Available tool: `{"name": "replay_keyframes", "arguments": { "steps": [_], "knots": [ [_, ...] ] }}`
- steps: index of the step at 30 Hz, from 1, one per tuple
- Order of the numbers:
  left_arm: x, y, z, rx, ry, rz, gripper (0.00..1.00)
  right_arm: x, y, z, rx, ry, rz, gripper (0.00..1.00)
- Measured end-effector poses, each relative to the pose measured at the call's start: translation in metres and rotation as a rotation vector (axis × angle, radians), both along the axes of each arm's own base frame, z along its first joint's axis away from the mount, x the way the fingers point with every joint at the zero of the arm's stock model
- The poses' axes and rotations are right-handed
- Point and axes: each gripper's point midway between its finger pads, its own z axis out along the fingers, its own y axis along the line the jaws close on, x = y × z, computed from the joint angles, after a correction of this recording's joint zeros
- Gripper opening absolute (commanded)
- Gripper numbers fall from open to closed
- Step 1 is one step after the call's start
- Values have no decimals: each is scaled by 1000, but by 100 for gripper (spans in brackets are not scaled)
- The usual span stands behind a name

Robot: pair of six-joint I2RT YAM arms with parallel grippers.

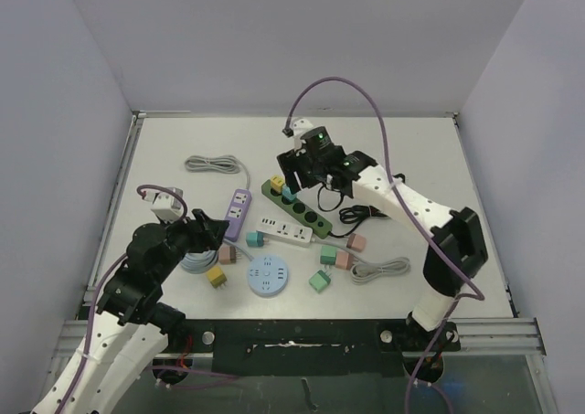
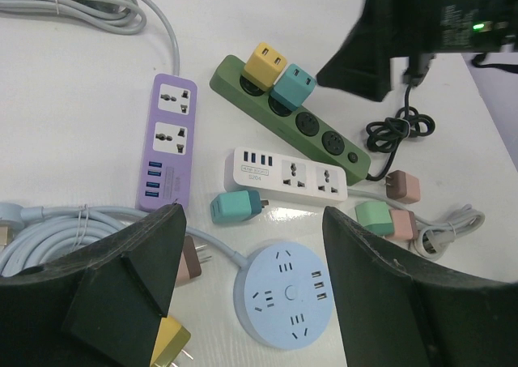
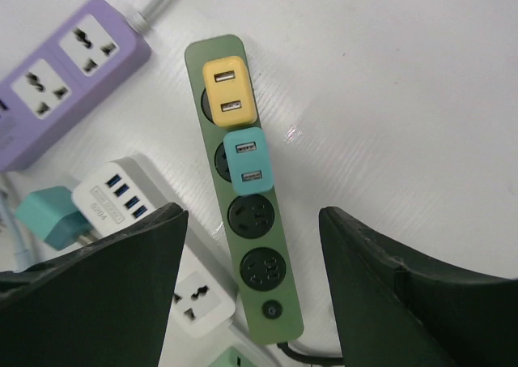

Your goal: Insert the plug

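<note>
White table (image 1: 402,149), strewn with plugs (image 1: 217,276), between seemingly lilac walls (image 1: 302,39).

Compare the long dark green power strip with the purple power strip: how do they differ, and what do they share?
The dark green power strip holds a yellow adapter and a teal adapter in two round sockets; the purple power strip has two sockets, both empty. The purple one has blue USB ports; the green one shows none. Both lie flat on the white table.
</note>
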Motion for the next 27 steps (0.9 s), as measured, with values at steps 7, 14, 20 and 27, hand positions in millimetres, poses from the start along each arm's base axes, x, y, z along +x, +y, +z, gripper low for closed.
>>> {"name": "replay_keyframes", "arguments": {
  "steps": [7,14,20,27],
  "knots": [
    [2,-8,-12,-10,64,-20,67,-56,-29,23,88,-30,-90,67],
    [3,-20,-17,-47,110,-55,67,-148,-39,-54,-7,180,-84,68],
    [7,-26,-18,-64,124,-67,67,-209,-45,-84,-58,276,-67,69],
    [11,-29,-23,-63,146,-68,67,-234,-55,-109,-108,329,-70,64]
  ]
}}
